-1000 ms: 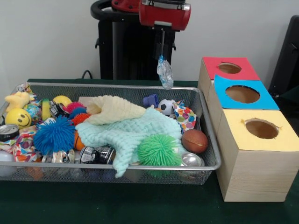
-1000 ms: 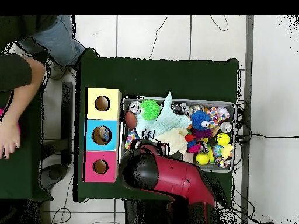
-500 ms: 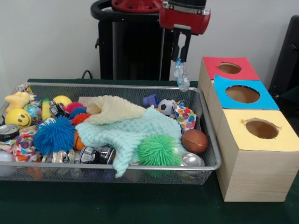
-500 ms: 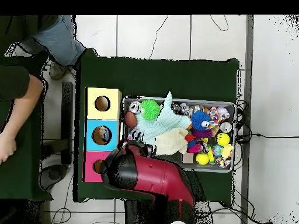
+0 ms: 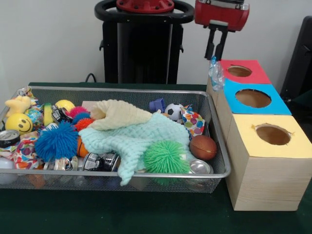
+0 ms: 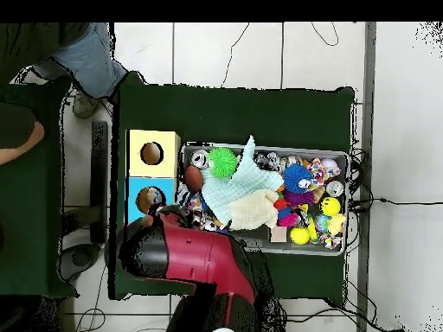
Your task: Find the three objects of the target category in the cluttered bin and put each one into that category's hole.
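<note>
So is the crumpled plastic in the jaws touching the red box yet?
Cannot tell. In the front view the plastic hangs from the gripper and overlaps the red box's left edge; the overhead view hides both under the arm.

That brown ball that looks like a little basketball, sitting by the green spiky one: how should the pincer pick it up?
Probably from straight above, closing across the middle of the brown ball. Its top is bare, but the bin wall stands close on one side and the mint knitted cloth lies on the other, so a sideways approach looks blocked.
</note>
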